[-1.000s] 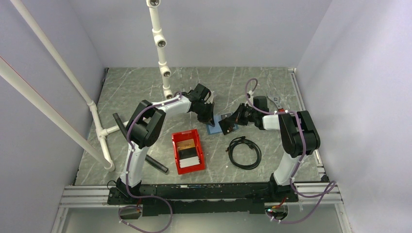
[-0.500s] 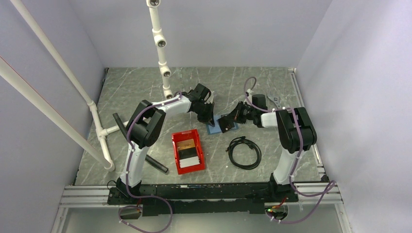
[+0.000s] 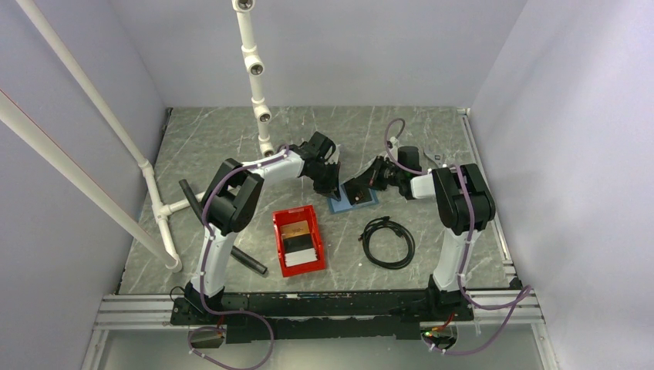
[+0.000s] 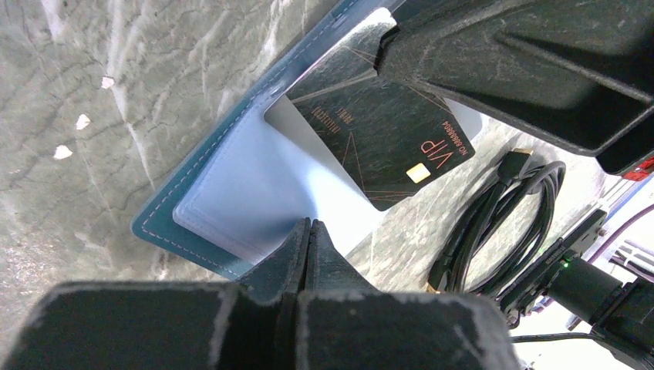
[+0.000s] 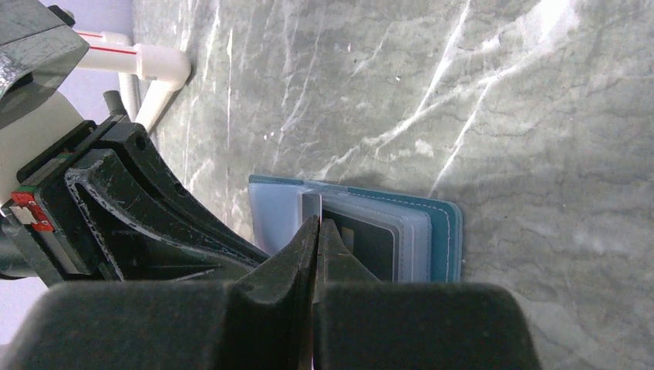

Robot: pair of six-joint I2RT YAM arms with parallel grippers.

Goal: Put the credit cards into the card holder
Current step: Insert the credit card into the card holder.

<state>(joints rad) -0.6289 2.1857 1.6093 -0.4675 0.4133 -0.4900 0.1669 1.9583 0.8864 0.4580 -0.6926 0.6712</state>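
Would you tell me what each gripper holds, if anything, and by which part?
The right gripper pinches the dark VIP card by one edge, over the open card holder. The left gripper, shut, only presses on that holder.

arms: white links; black joints | cables: purple | left gripper: black

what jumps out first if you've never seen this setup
Both arms meet over the small blue folding card holder at mid-table, the left end effector and right end effector shut, tips down at it. A dark VIP card with a gold chip lies across its open pages. Nearer the bases sit a red plastic bin and a coiled black cable.
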